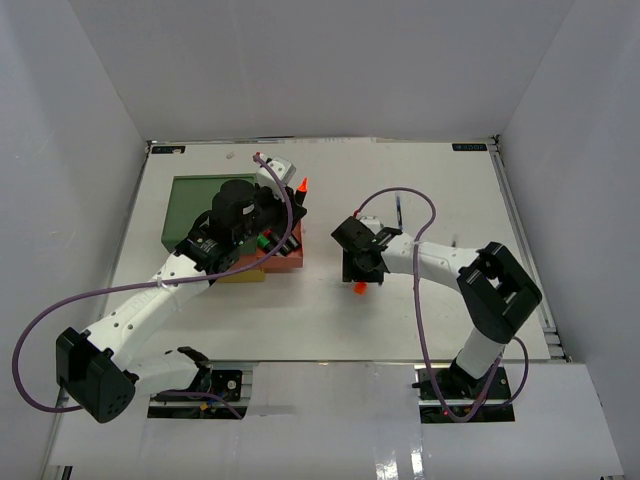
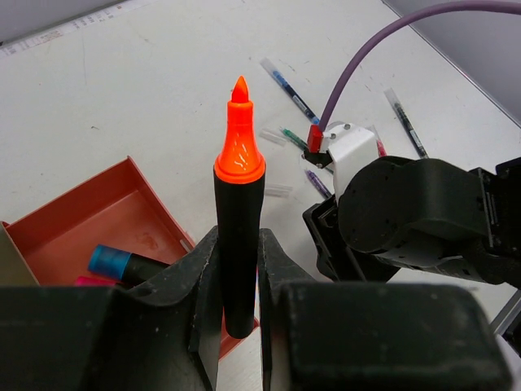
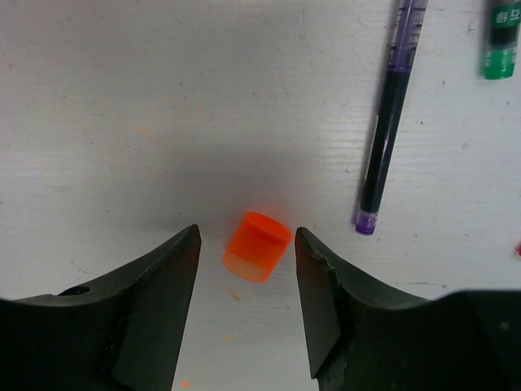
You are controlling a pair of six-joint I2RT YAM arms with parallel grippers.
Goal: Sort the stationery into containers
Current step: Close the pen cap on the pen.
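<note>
The orange highlighter [image 2: 239, 236] is standing uncapped, tip up, at frame centre — the left arm's jaws are gripping its black barrel, likely presenting it for capping. Its orange cap [image 3: 257, 246] is sitting on the counter [image 3: 122, 122] between the right arm's open jaws, untouched; a purple pen [image 3: 389, 130] is lying clear at upper right.

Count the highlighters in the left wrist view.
3: an uncapped orange highlighter upright in the left gripper; a blue-capped and a pink-capped highlighter lying in the red drawer. Others may hide behind the gripper.
</note>
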